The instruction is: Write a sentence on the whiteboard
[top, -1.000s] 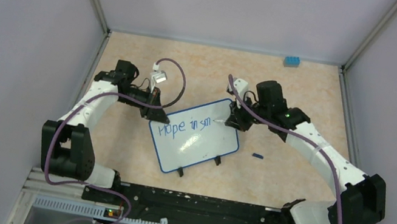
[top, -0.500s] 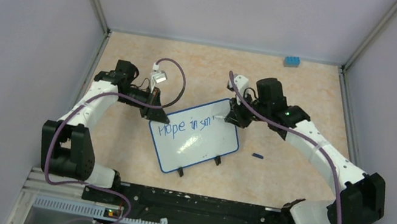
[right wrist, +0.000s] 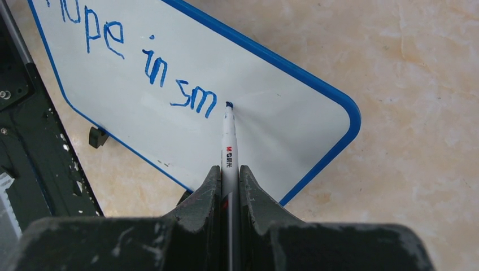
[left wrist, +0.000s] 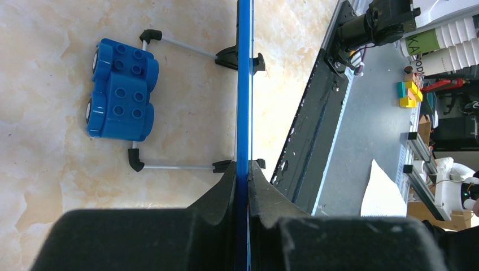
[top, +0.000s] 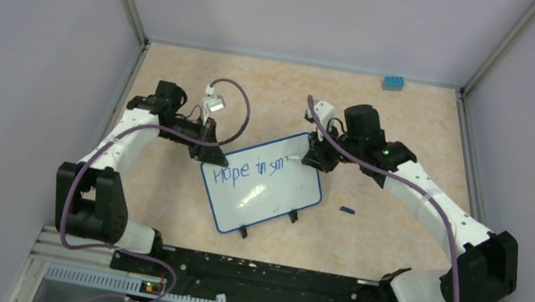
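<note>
The left end effector (left wrist: 243, 169) is clamped on the blue rim of the whiteboard (top: 264, 196). In its wrist view the board runs edge-on straight ahead from between the fingers. The board's black clip feet and thin wire legs stand out to the left of that edge. A blue toy brick car (left wrist: 121, 90) lies ahead and to the left of this end effector, between the two wire legs on the counter (top: 298, 98).

The right end effector (right wrist: 229, 169) is closed on a white marker (right wrist: 229, 141), which points straight out from between its fingers. The whiteboard lies just ahead of and below this end effector, tilted on its feet. The sentence (right wrist: 152, 65) runs away to the upper left of the marker's blue tip. So far it reads "Hope in sm". The tip sits just to the right of the "m" and seems to touch the board, though the angle leaves that uncertain.

To the right of the right end effector, a small dark cap (top: 347, 210) lies on the counter. A blue brick (top: 393, 82) lies far beyond the end effector, by the back wall.

Compared with a second ago, the right end effector has shifted slightly up toward the board's top edge. The written letters are the same, and the left end effector keeps its grip in the same spot.
</note>
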Robot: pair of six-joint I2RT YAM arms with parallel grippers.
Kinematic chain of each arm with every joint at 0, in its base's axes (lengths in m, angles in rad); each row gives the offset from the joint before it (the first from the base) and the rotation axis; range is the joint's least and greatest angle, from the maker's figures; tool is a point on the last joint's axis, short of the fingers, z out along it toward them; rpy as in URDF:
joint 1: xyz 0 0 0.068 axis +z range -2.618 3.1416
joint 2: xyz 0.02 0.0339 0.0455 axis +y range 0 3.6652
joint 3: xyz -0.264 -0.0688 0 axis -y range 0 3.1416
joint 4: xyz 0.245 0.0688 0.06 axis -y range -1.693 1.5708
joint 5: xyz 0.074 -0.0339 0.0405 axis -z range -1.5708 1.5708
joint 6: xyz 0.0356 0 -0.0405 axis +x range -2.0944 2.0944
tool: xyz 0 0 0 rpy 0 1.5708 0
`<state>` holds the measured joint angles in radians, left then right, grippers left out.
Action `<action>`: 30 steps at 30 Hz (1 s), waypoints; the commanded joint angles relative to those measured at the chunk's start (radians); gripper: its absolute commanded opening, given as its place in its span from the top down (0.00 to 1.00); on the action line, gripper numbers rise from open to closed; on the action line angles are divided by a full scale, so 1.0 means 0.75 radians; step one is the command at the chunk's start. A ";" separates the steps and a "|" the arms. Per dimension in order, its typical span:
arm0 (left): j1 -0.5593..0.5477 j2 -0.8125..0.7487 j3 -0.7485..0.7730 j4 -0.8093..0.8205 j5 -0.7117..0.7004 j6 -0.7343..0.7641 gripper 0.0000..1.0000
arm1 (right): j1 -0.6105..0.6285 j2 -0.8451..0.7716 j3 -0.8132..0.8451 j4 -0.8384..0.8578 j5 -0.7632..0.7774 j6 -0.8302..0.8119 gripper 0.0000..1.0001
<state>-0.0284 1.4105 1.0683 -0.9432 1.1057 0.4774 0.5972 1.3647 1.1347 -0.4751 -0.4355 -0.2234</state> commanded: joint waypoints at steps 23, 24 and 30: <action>-0.006 -0.026 -0.018 0.001 -0.009 0.009 1.00 | 0.020 -0.039 -0.069 0.021 0.008 -0.030 1.00; -0.005 -0.024 -0.016 0.002 -0.009 0.008 1.00 | 0.020 -0.038 -0.069 0.017 0.008 -0.031 1.00; -0.005 -0.025 -0.017 0.003 -0.009 0.008 1.00 | 0.018 -0.049 -0.074 0.005 0.033 -0.043 1.00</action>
<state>-0.0284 1.4105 1.0672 -0.9432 1.1057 0.4770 0.6067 1.3560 1.0863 -0.4820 -0.4484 -0.2314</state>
